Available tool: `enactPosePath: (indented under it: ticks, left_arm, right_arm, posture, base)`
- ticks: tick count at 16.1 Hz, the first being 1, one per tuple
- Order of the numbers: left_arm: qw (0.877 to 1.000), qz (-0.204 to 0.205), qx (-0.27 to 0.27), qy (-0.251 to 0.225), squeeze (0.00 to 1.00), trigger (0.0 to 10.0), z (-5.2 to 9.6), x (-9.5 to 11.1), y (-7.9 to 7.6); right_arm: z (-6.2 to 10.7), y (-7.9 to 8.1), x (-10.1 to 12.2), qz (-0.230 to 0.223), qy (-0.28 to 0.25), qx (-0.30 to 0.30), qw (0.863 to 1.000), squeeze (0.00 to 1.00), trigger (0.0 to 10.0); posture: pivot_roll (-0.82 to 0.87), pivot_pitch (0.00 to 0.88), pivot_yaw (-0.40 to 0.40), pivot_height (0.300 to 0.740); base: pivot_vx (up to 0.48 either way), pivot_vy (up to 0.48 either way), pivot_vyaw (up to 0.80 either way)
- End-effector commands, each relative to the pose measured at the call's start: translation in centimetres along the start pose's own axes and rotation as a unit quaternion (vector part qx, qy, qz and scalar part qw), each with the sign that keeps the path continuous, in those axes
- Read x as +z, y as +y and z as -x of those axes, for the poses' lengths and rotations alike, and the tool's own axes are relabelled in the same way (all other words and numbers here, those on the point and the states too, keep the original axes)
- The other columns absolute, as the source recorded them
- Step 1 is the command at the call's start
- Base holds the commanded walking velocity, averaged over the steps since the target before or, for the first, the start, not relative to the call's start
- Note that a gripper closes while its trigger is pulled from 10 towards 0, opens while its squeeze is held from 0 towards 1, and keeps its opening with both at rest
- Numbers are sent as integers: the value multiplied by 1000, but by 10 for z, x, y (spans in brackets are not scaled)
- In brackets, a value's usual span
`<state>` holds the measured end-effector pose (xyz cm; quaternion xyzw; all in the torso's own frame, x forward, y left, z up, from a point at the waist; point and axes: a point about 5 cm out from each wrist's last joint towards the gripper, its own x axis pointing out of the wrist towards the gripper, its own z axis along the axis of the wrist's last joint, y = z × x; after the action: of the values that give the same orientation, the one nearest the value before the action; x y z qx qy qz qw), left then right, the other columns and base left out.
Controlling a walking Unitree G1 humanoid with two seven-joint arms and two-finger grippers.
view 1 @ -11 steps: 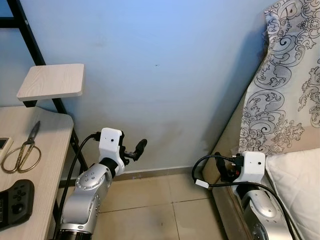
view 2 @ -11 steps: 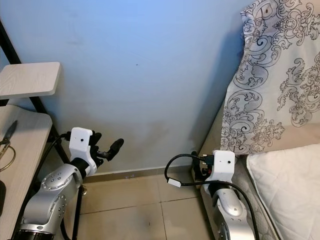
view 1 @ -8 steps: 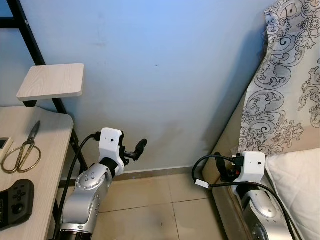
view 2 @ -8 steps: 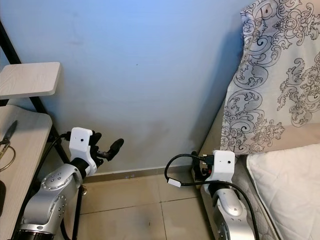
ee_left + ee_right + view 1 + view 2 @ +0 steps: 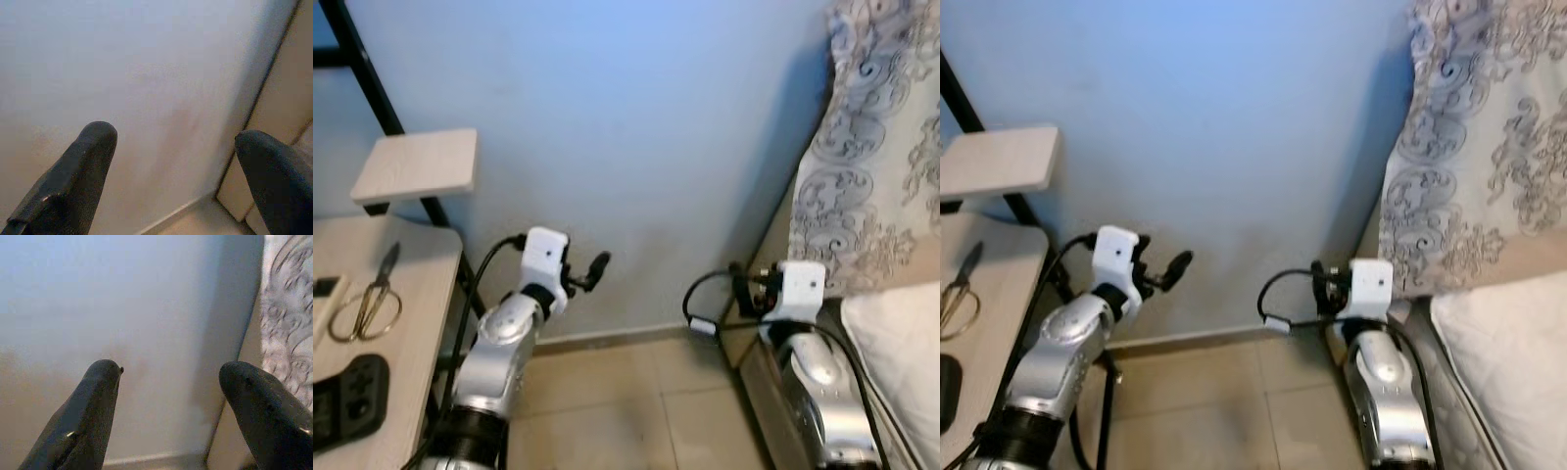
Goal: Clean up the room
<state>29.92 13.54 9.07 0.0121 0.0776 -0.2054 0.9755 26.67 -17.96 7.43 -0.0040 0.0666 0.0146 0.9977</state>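
Observation:
My left gripper (image 5: 587,274) is held up in front of the blue wall, beside the desk's edge. It is open, and its fingers (image 5: 88,166) have nothing between them. My right gripper (image 5: 751,294) hangs low next to the bed's corner, also open and empty, with its fingertips (image 5: 100,396) pointing at the wall. On the wooden desk (image 5: 416,294) at the left lie a pair of scissors (image 5: 372,299) and a black game controller (image 5: 347,403).
A small wooden shelf (image 5: 416,164) on a black frame (image 5: 362,69) stands above the desk. A patterned cloth (image 5: 881,166) and white bedding (image 5: 901,338) lie on the bed at the right. Tiled floor (image 5: 626,401) runs between the desk and the bed.
Both arms have risen a little and the picture is now blurred. The grippers stay open and empty.

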Motion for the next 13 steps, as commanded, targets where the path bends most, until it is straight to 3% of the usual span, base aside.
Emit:
enactPosePath:
  ticks: [1,4,10,13]
  left_arm:
    - [1000,-8,-7,16,0,10000,2,-8,-1]
    - [1000,1,-11,12,0,10000,-2,-10,-2]
    - [1000,4,-2,6,0,10000,-1,-14,4]
    - [1000,9,-18,6,0,10000,0,-16,-1]
  right_arm:
    - [3,-6,-7,3,16,-14,1000,0,10000]
    - [5,-2,-11,-2,16,-8,1000,0,10000]
    - [16,-10,-18,-6,18,-17,1000,0,10000]
    - [15,-10,-18,-13,14,-20,1000,0,10000]
  posture:
    - [-83,0,19,740]
    - [-92,0,25,740]
    - [-87,0,11,740]
    - [-86,0,10,740]
  base:
    - [0,-472,-738]
    - [0,-435,-683]
    - [0,0,-673]
    - [0,0,-675]
